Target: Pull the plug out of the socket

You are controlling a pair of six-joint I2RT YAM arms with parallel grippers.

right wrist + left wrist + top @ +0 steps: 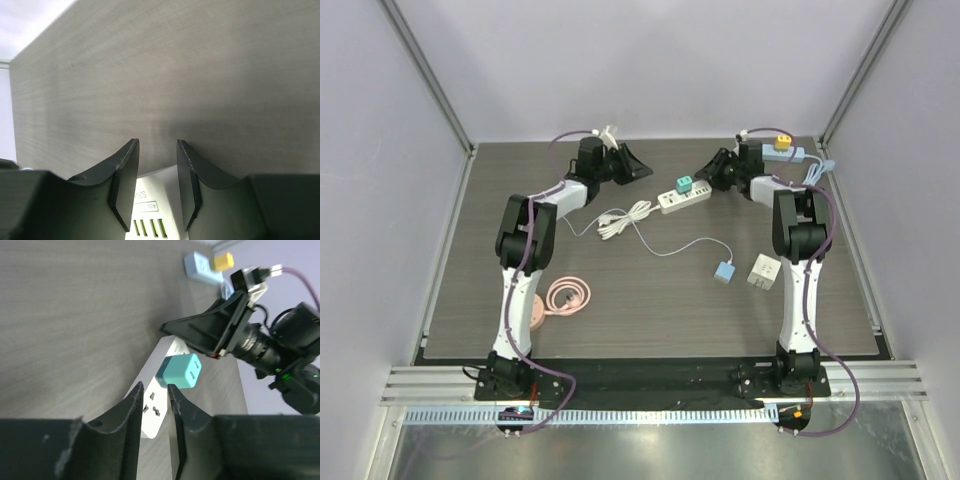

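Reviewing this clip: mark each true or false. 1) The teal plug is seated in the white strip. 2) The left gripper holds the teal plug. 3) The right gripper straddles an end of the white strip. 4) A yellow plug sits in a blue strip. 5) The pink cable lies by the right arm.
1) True: the teal plug sits in the white strip.
2) False: the left gripper is short of the plug, with nothing in its narrow gap.
3) True: the strip's end shows between the fingers of the right gripper.
4) True: the yellow plug is in the blue strip at the far right.
5) False: the pink cable lies coiled beside the left arm.
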